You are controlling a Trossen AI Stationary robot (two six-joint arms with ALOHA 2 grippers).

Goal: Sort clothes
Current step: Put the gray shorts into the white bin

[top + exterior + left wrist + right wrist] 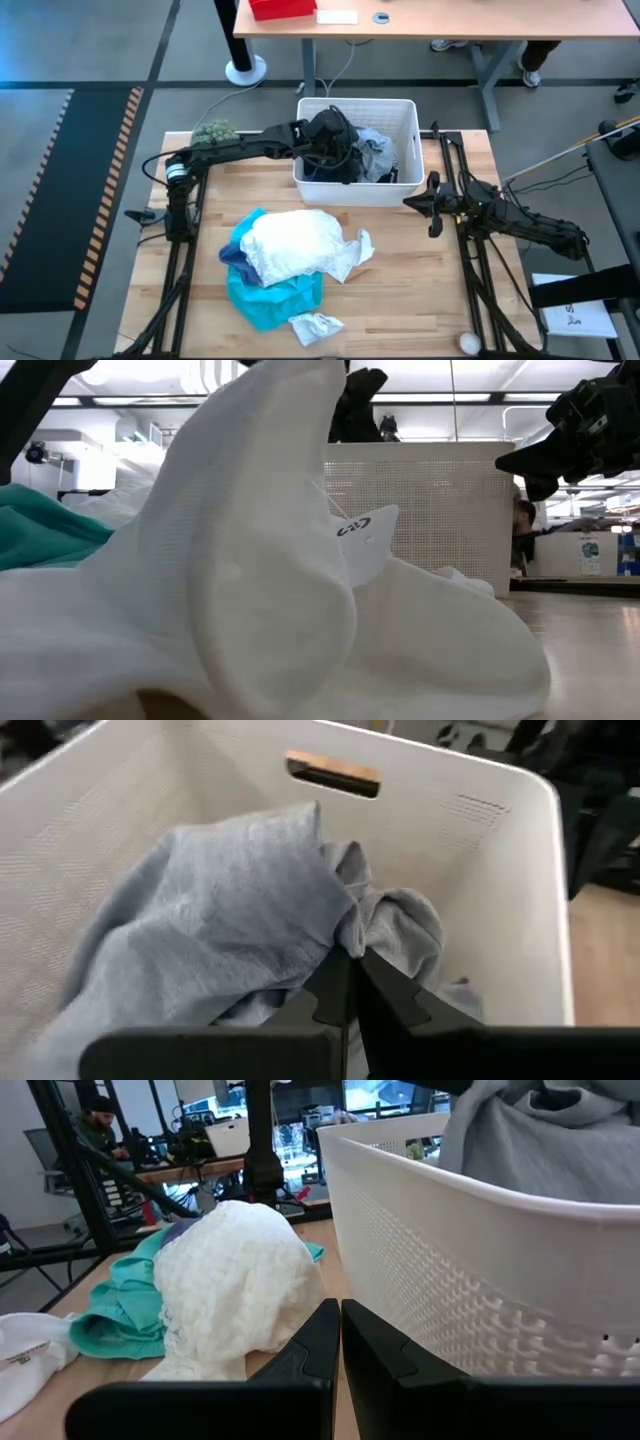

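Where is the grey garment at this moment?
In the high view the grey garment lies inside the white bin at the table's far middle, and the shut left gripper pinches a fold of it there.

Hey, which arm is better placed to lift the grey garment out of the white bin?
The left. Its gripper is already inside the white bin, fingers shut on a fold of the grey garment. The right gripper is shut and holds nothing, outside the bin beside its wall.
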